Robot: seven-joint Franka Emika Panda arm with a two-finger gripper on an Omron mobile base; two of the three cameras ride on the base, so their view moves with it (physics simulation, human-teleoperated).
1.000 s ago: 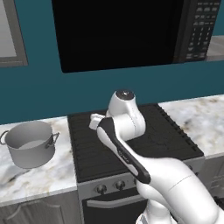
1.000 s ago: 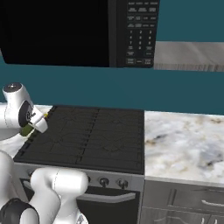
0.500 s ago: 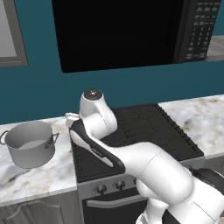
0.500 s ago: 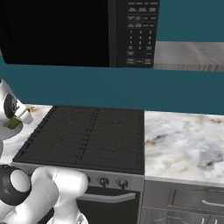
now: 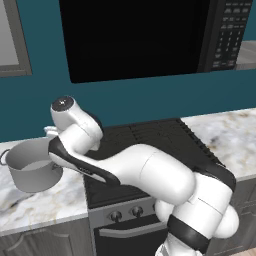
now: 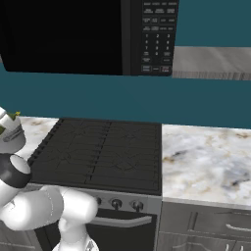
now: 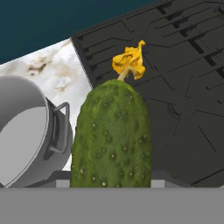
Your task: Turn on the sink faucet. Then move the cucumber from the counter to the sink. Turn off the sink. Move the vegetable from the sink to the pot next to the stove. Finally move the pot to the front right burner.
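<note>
The white arm [image 5: 150,172] is rising from the lower right of the left base view and reaching left, its wrist [image 5: 70,117] bending down over the counter's back edge. The gripper [image 7: 111,183] is gripping the cucumber [image 7: 111,140], which is lying roughly level between its jaws.

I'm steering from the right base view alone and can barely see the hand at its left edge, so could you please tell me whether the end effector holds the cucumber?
Observer: Yes. In the hand view the cucumber lies close before the camera in the end effector's grip, its yellow blossom end pointing away.
Operator: Thank you. Where is the pot, please?
Observer: The left base view shows the pot on the counter just left of the stove, with the arm's wrist right beside its rim.
Operator: Is the cucumber over the pot?
Observer: Not yet, it seems. In the hand view the pot sits off to one side of the cucumber, with the stove grates behind it.
</note>
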